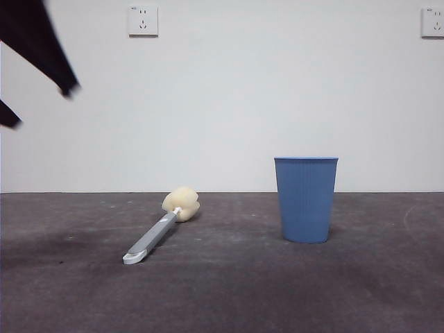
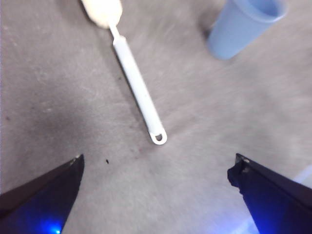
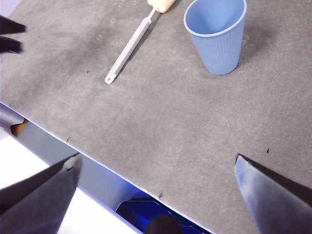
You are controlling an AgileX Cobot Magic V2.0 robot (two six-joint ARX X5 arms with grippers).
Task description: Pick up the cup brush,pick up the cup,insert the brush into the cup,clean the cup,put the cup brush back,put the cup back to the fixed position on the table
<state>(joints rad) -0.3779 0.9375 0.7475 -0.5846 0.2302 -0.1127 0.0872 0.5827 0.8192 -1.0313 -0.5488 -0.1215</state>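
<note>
The cup brush [image 1: 156,236] lies flat on the table [image 1: 229,291], left of centre, with its pale-yellow sponge head [image 1: 182,203] pointing away. The blue ribbed cup [image 1: 305,201] stands upright to its right, apart from it. My left gripper [image 1: 40,104] hangs high at the upper left, open and empty. In the left wrist view its jaws [image 2: 158,162] stand wide apart above the handle end of the brush [image 2: 139,92], with the cup [image 2: 239,29] beyond. My right gripper [image 3: 157,158] is open and empty over the table's near edge, with the brush [image 3: 129,48] and the cup [image 3: 217,39] ahead.
A white wall with two sockets [image 1: 142,21] [image 1: 432,22] stands behind the table. The table's front edge [image 3: 97,165] runs under my right gripper. The left gripper's black tips [image 3: 9,34] show at the side of the right wrist view.
</note>
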